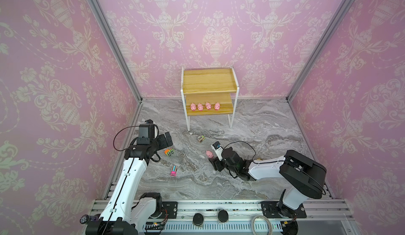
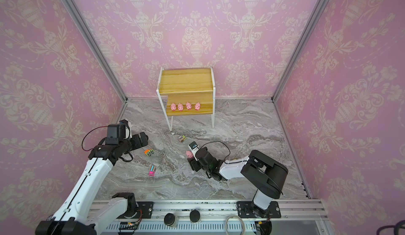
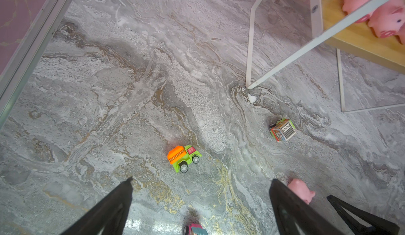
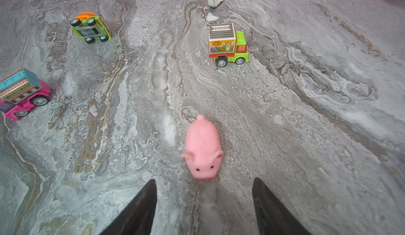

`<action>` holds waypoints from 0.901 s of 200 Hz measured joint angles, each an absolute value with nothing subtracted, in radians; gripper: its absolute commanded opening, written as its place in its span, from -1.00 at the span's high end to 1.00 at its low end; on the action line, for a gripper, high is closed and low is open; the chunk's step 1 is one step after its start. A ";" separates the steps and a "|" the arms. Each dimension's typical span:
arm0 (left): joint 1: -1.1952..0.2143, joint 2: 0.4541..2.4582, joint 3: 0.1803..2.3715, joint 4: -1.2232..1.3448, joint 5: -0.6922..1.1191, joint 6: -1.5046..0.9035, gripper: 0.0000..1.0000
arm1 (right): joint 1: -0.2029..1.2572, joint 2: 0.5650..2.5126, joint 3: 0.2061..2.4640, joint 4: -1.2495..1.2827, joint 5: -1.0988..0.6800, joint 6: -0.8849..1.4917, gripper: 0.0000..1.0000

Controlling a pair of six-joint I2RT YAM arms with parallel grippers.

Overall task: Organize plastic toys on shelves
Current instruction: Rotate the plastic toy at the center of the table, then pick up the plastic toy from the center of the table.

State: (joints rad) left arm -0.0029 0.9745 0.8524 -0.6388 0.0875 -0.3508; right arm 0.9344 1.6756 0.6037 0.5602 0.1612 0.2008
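Last pig [image 4: 202,150] on surface [image 4: 306,135], just ahead of right hand [image 4: 204,182]; jaws apart, nothing held; left hand [image 3: 201,179] wide open, empty; pig likely soft, light, squashy; pinch gently across mid-body flanks; shelves [image 1: 208,113] well apart.

No legible text — pink-blue truck [image 4: 20,93] lettering blurred.

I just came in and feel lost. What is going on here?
Two arms are putting toys on a rack. Four pigs stand on its lower shelf; the upper shelf is bare. The right gripper, open, faces the fifth pig on the table, not touching it. The left gripper hangs open near the orange-green truck. The brown-green truck and pink-blue truck lie loose too.
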 measured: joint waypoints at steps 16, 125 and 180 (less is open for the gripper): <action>-0.006 0.969 0.852 -0.631 0.100 -0.347 -0.99 | 0.934 1.701 0.603 0.602 0.152 0.197 -0.32; -0.011 0.971 0.851 -0.621 0.104 -0.333 -0.99 | 0.917 1.830 0.603 0.738 0.125 0.183 0.17; -0.011 0.977 0.851 -0.620 0.104 -0.331 -0.99 | 0.916 1.833 0.603 0.756 0.113 0.184 0.57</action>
State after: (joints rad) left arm -0.0109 0.9768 0.8509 -0.6205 0.1036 -0.3309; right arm 0.9157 1.8332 0.6029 0.7559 0.1131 0.1837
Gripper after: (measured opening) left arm 0.993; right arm 0.246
